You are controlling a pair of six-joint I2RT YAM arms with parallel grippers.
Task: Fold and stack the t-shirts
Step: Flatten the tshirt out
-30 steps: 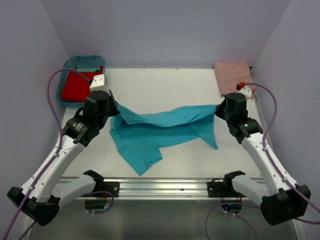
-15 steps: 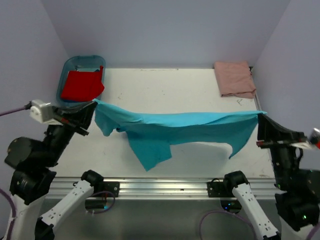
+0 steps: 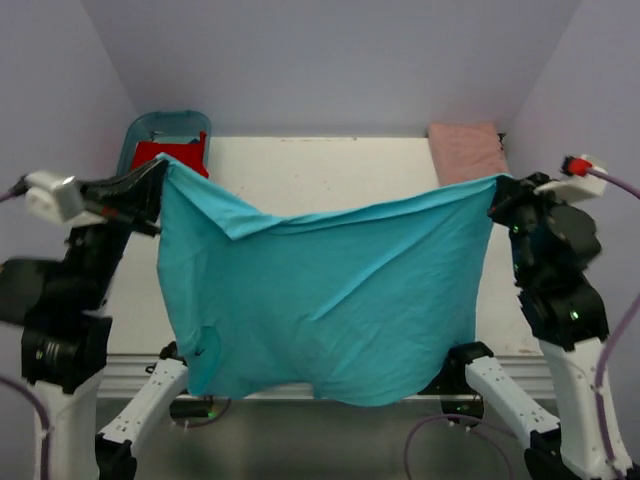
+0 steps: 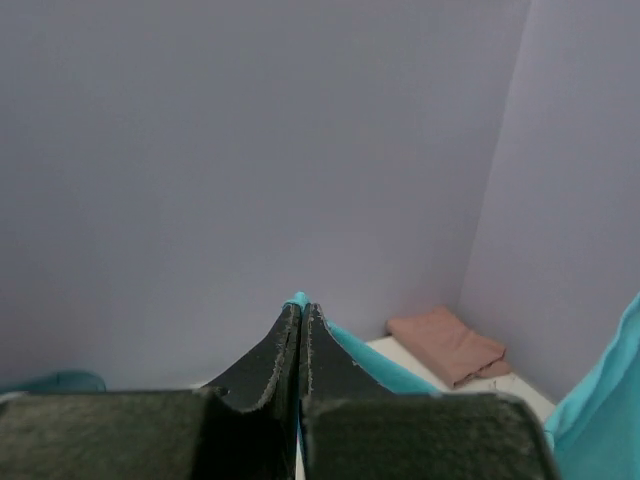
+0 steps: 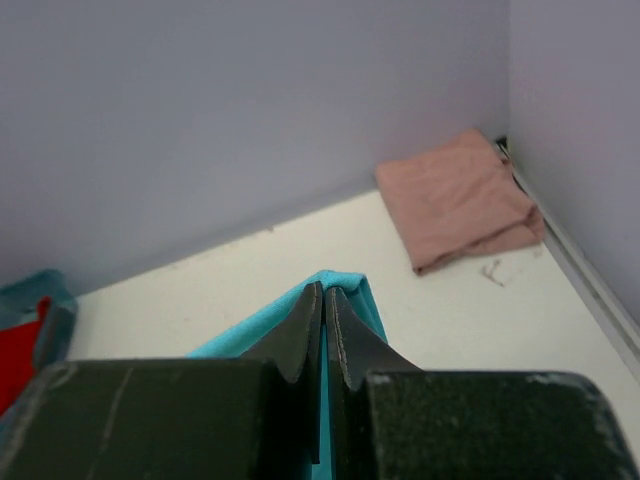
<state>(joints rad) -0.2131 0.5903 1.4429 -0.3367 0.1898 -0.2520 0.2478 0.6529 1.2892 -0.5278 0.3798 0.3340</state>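
The turquoise t-shirt (image 3: 320, 290) hangs spread wide in the air between both arms, high above the table. My left gripper (image 3: 160, 168) is shut on its upper left corner (image 4: 297, 300). My right gripper (image 3: 497, 185) is shut on its upper right corner (image 5: 345, 282). The cloth's top edge sags in the middle and its bottom edge hangs past the table's near edge. The pale salmon-pink t-shirt (image 3: 467, 148) lies folded at the table's far right corner, also in the right wrist view (image 5: 460, 198). The red t-shirt (image 3: 170, 153) lies in the blue tub (image 3: 160, 128), partly hidden by the cloth.
The blue tub stands at the far left corner. The white table (image 3: 330, 165) shows only at the back and along both sides; the hanging cloth hides its middle and front. Purple walls close in the back and both sides.
Both arms have lifted the turquoise t-shirt from a low stretched band off the table into a tall hanging sheet. The grippers have risen and stayed wide apart.
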